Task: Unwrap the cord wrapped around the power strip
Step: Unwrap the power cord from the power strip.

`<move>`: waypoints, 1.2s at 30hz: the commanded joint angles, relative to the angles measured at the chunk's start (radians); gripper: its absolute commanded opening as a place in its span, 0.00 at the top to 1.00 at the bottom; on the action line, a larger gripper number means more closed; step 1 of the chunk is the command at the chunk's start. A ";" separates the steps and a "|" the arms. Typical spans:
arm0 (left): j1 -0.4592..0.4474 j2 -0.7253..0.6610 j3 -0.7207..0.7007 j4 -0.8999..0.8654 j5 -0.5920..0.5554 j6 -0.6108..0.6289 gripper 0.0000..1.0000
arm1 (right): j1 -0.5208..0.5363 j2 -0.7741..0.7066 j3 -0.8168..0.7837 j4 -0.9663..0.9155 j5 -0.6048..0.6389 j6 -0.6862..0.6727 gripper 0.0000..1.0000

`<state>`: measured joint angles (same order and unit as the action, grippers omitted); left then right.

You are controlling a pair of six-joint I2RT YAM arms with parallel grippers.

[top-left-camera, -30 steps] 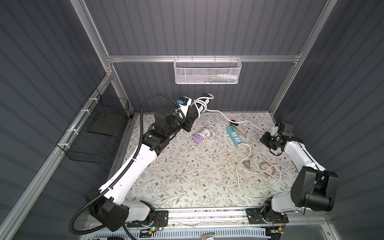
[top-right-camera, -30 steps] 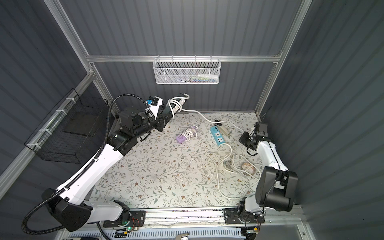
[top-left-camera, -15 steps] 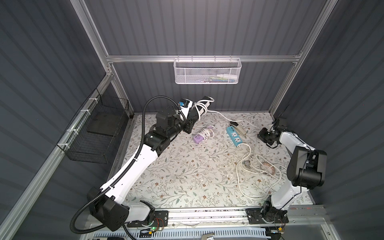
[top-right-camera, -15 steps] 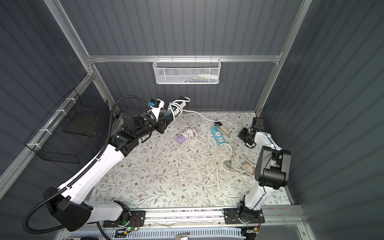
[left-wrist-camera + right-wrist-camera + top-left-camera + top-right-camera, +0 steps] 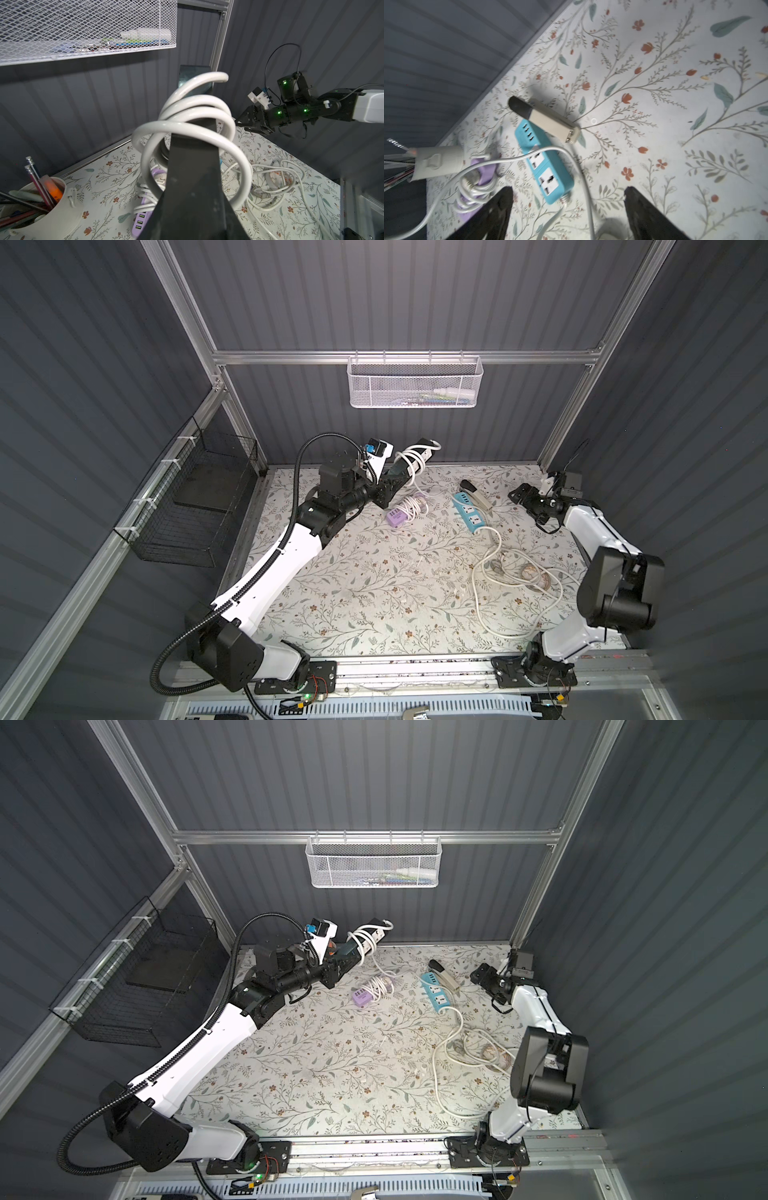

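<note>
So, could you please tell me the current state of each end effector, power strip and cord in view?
Left end effector: shut on the dark power strip, raised above the table.
White cord: coiled around the dark power strip.
Right end effector: open, empty.
Purple power strip: on the table, thin cord wound around it.
Blue power strip: flat on the table, long cord loose.
Stapler: closed.

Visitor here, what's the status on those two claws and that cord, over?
Left gripper shut on power strip, raised off table. Right gripper open, empty. Cord coiled round it, not yet unwrapped. Blue strip, stapler on table near right gripper.
</note>
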<state>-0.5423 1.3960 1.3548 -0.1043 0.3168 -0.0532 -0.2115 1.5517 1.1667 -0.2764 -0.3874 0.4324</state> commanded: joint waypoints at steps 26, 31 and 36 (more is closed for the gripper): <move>0.000 0.026 0.207 0.008 0.160 -0.221 1.00 | 0.617 0.116 -0.038 0.844 -0.049 -0.247 0.01; -0.002 0.031 0.193 0.040 0.193 -0.264 1.00 | 0.624 0.177 0.018 0.861 -0.014 -0.262 0.02; -0.004 0.021 0.186 0.049 0.192 -0.269 1.00 | 0.624 0.234 0.072 0.859 -0.031 -0.239 0.29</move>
<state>-0.5423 1.4403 1.5196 -0.1333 0.4786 -0.3046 0.4122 1.7630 1.2037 0.5465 -0.4217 0.1913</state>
